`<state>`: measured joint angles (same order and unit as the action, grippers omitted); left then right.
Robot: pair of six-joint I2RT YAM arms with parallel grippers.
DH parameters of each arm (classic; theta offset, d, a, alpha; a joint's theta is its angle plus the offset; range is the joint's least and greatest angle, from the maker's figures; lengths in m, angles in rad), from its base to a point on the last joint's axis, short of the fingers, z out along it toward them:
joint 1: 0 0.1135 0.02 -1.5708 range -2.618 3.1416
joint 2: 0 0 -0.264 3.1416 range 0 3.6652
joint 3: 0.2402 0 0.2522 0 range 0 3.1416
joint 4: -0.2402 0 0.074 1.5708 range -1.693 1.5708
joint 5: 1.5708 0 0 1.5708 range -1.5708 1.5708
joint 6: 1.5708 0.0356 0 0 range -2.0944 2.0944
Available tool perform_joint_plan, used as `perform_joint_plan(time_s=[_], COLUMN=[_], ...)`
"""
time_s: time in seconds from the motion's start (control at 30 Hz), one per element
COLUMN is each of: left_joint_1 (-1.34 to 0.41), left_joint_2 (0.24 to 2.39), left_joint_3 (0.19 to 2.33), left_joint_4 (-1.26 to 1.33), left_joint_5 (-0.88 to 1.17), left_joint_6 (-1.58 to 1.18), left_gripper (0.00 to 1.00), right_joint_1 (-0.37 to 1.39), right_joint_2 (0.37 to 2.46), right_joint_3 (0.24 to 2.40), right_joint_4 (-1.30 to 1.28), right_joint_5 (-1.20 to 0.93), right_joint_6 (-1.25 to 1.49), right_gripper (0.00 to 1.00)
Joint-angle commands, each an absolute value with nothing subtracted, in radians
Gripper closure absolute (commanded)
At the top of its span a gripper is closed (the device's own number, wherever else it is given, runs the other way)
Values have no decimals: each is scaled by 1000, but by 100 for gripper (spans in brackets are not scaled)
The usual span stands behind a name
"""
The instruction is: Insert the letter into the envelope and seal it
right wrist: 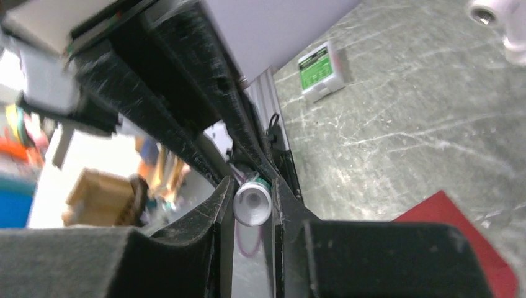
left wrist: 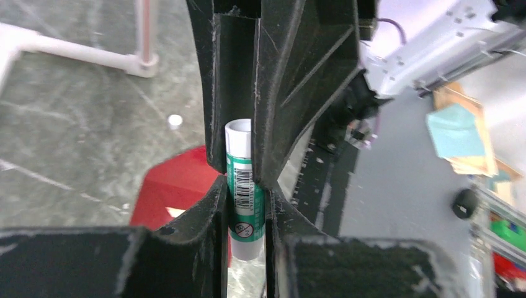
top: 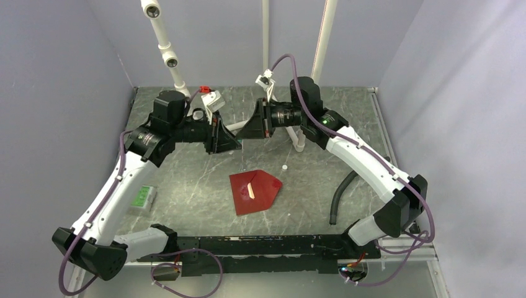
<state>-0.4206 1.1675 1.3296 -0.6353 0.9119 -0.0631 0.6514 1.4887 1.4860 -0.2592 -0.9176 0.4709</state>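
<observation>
Most of the letter (top: 251,189) is hidden. Only a thin pale sliver shows from overhead, lying across the dark red envelope (top: 263,186) about where the pointed flap starts. I can't tell how far in it's tucked. The envelope sits flat on the grey table (top: 186,180), roughly centre, with the flap open and pointing to the right. In the wrist views it's cut off to just a red corner.

Both arms meet in mid-air behind the envelope, tips nose to nose, so from the top you can't see what's between them. The wrist cams sort that out: it's a glue stick (left wrist: 242,214), a white tube with a green label and a barcode. The left gripper (left wrist: 245,186) has its fingers (left wrist: 205,217) drawn in narrow and clamped on the tube's sides. The right gripper (right wrist: 251,186) comes in from the opposite end, with its fingers (right wrist: 285,205) pressed against the tube on both sides too.

A small white cap (top: 284,167) sits loose on the table just beyond the envelope. The green-and-white packet (top: 144,198) is off by the left arm, well apart from everything.
</observation>
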Motion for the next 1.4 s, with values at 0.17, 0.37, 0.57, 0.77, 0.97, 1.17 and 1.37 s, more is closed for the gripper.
perform_joint_plan(time_s=[0.17, 0.37, 0.57, 0.77, 0.97, 1.17, 1.37], left_joint_1=[-422, -421, -421, -422, -421, -421, -422], left_joint_2=[1085, 1109, 1140, 1158, 1176, 1180, 1175], left_joint_3=[1268, 1286, 1328, 1345, 1359, 1365, 1369], left_joint_4=[-519, -609, -732, -755, -768, -750, -749], left_joint_5=[698, 883, 1093, 1215, 1264, 1258, 1259], left_joint_6=[-56, -35, 27, 51, 68, 55, 54], left_gripper=[98, 98, 97, 98, 97, 97, 98], right_joint_1=[647, 632, 632, 640, 654, 666, 687], right_joint_2=[1493, 1465, 1443, 1459, 1474, 1501, 1518], right_joint_3=[1504, 1487, 1513, 1579, 1641, 1680, 1689], right_joint_4=[-234, -8, -221, -409, -529, -641, -641], right_joint_5=[-417, -741, -958, -1126, -1194, -1146, -1099], right_joint_6=[1108, 811, 392, 170, 101, 48, 75], right_gripper=[100, 33, 31, 33, 39, 36, 63])
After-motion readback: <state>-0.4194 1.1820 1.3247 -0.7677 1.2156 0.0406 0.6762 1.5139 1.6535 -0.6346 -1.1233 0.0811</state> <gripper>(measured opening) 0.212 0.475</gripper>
